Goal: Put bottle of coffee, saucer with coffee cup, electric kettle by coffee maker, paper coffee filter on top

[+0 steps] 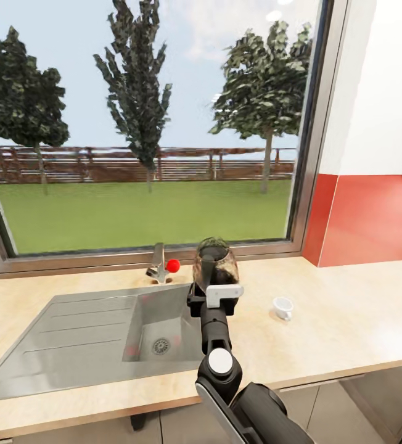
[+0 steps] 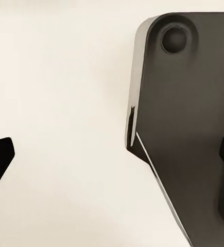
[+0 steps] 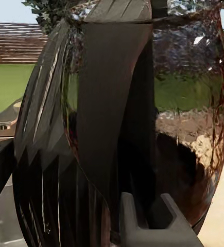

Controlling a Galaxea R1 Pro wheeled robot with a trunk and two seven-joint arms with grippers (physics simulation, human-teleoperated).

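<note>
**Spotter:** Where was the kettle when you paused?

**Me:** The electric kettle (image 1: pixel 216 264) stood at the far end of my right arm, dead centre of the head view, at the right rim of the sink (image 1: pixel 90 336) and near the window sill. My right hand (image 1: pixel 215 295) was at its handle; in the right wrist view the black handle (image 3: pixel 117 103) ran straight down the lens with the brown body (image 3: pixel 194 128) bulging behind it. I judged the hand clamped on that handle, though the fingertips themselves were hidden, so I couldn't swear the kettle was lifted rather than standing on the bench (image 1: pixel 349 320)

**Spotter:** Why hold it by the handle?

**Me:** The body was round and slick-looking; the handle gave the fingers something narrow to close on and kept the kettle upright

**Spotter:** Anything else of ours about?

**Me:** The coffee cup (image 1: pixel 282 307) sat on the bench at about four o'clock from the kettle, apart from it. No saucer under it that I could see. The tap (image 1: pixel 158 264) with its red knob (image 1: pixel 173 266) was at nine o'clock from the kettle, near enough that I'd have minded it when swinging

**Spotter:** And the left hand?

**Me:** Its wrist camera showed a pale surface and a dark grey panel (image 2: pixel 189 128), with dark finger edges at either side, well apart and holding nothing
</note>
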